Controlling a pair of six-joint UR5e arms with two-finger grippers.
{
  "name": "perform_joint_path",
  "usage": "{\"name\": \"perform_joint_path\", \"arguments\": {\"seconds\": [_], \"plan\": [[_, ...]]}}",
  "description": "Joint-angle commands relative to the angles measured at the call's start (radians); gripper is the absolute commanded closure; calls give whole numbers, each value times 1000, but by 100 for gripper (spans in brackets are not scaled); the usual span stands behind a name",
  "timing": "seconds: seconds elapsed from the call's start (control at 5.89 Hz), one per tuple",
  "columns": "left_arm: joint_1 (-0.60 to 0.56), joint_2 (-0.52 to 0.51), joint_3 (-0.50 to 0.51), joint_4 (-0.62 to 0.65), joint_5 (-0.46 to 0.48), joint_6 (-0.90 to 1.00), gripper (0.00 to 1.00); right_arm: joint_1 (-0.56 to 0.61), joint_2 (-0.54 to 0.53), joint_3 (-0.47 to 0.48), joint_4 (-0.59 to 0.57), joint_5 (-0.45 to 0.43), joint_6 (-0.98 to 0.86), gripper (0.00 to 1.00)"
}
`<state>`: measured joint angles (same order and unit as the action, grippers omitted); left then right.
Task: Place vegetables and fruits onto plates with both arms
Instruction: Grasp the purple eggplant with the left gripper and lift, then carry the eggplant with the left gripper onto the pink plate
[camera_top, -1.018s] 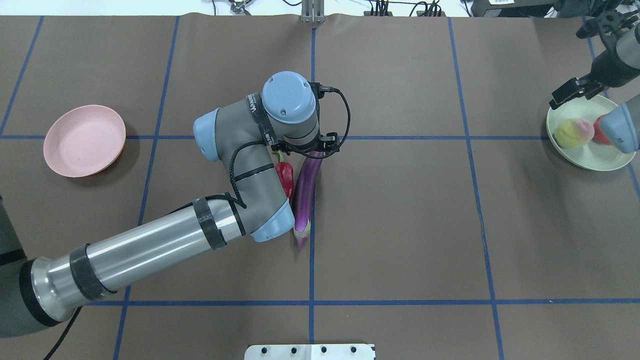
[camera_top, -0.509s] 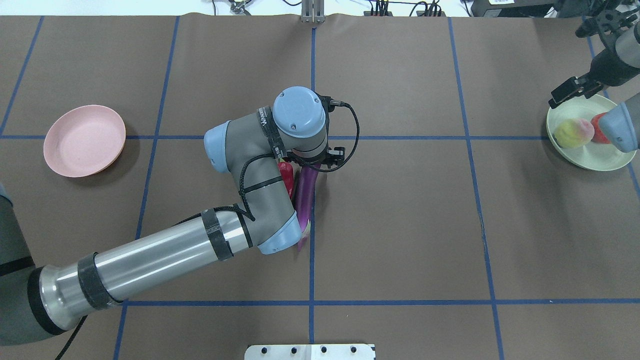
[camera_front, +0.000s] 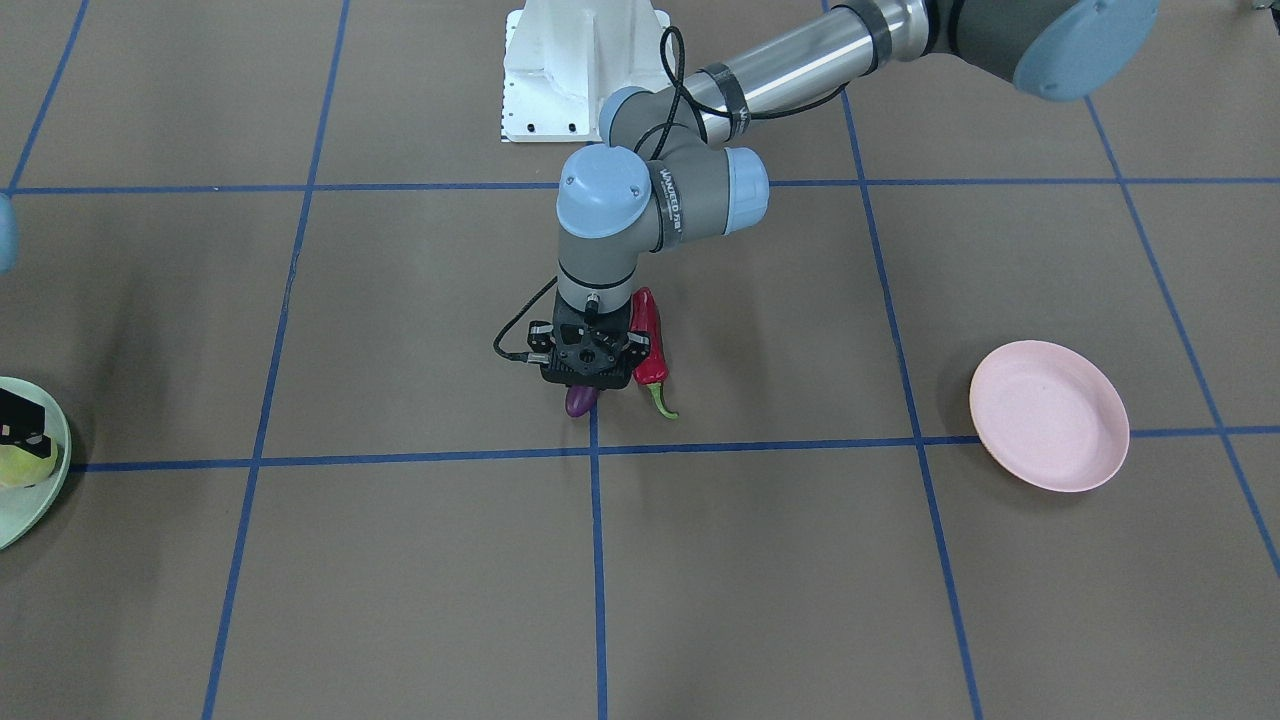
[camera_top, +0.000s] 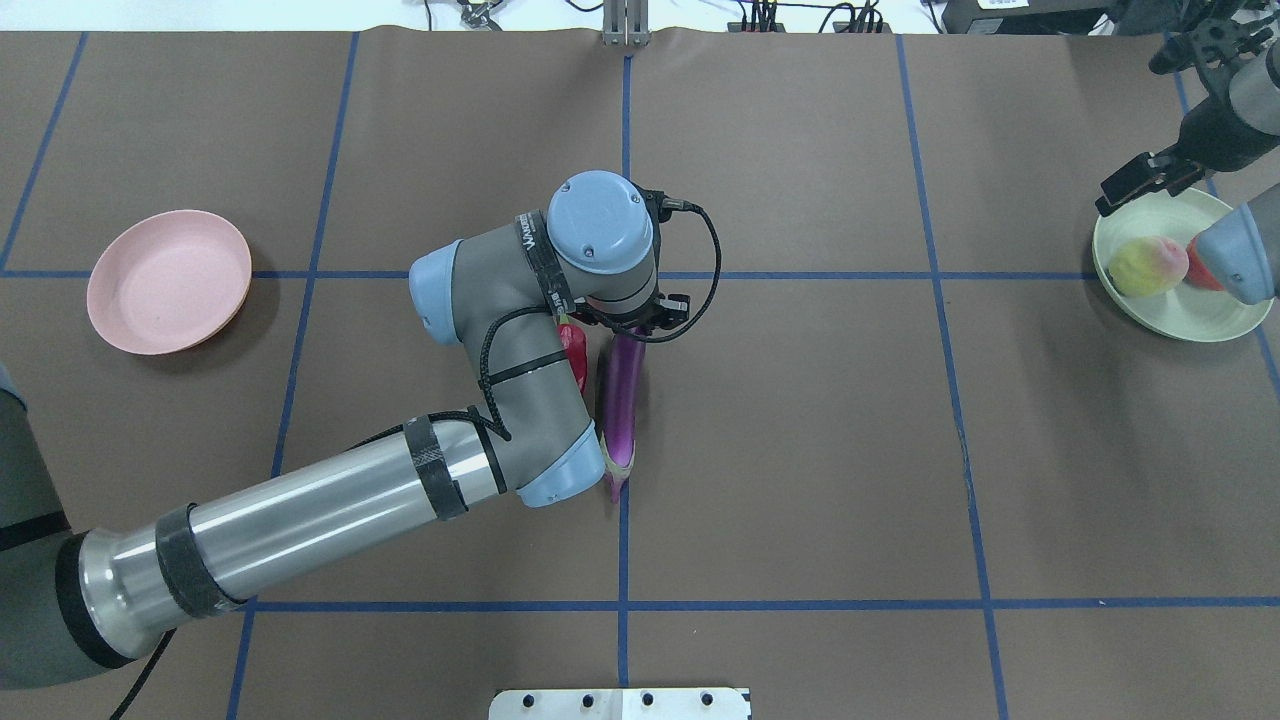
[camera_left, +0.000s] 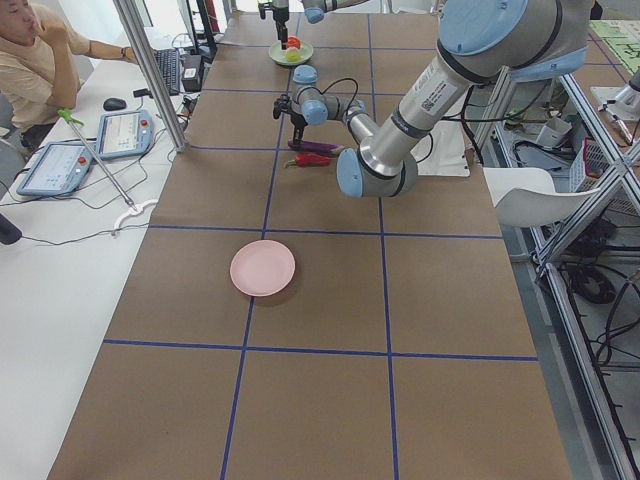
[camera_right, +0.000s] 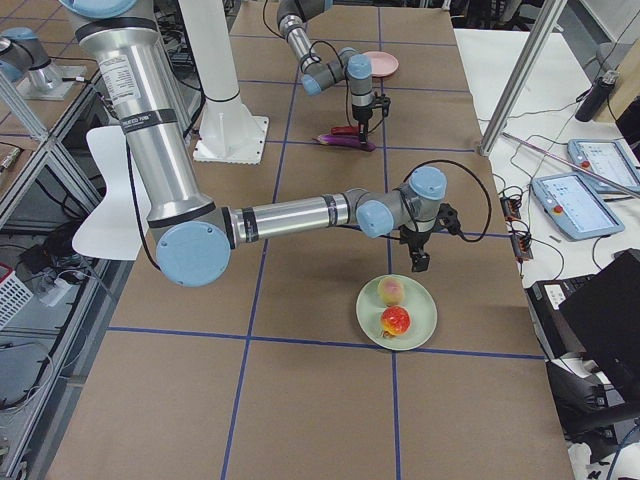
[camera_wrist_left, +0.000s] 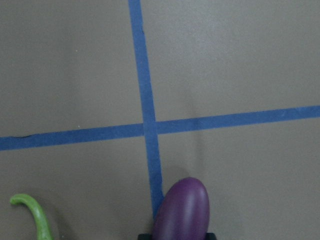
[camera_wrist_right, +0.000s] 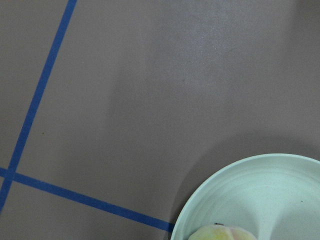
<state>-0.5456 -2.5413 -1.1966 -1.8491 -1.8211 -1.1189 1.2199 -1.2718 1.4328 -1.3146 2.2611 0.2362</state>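
My left gripper (camera_top: 630, 330) is shut on the far end of the purple eggplant (camera_top: 620, 400), whose tip shows in the left wrist view (camera_wrist_left: 182, 210). The red chili pepper (camera_top: 575, 350) lies on the table just left of it, partly under my wrist. My right gripper (camera_top: 1140, 185) is open and empty, just above the far left rim of the mint green plate (camera_top: 1170, 310). That plate holds the peach (camera_top: 1147, 265) and the red-orange fruit (camera_right: 396, 320). The pink plate (camera_top: 168, 282) sits empty at the far left.
The white base block (camera_top: 620, 703) is at the table's near edge. Cables and a metal post (camera_top: 625, 25) line the far edge. A person sits at a side desk (camera_left: 40, 60) beyond the table.
My left arm moved toward the robot and settled on the eggplant. The eggplant's cap end swung slightly right. My right gripper barely moved.
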Motion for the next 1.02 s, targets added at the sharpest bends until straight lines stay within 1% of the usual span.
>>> {"name": "perform_joint_path", "arguments": {"seconds": [0.0,0.17,0.34,0.51,0.85], "plan": [[-78,-7,-14,13,-88,2,100,0,2,0,0,0,0,0],[-185,-1,-15,27,-274,73,100,0,0,0,0,2,0,0],[-257,24,-38,103,-324,196,100,-2,2,0,0,2,-2,0],[-295,106,-94,172,-326,406,100,-3,0,0,0,2,0,0],[-396,342,-238,183,-328,673,100,-3,-8,2,0,2,-2,0]]}}
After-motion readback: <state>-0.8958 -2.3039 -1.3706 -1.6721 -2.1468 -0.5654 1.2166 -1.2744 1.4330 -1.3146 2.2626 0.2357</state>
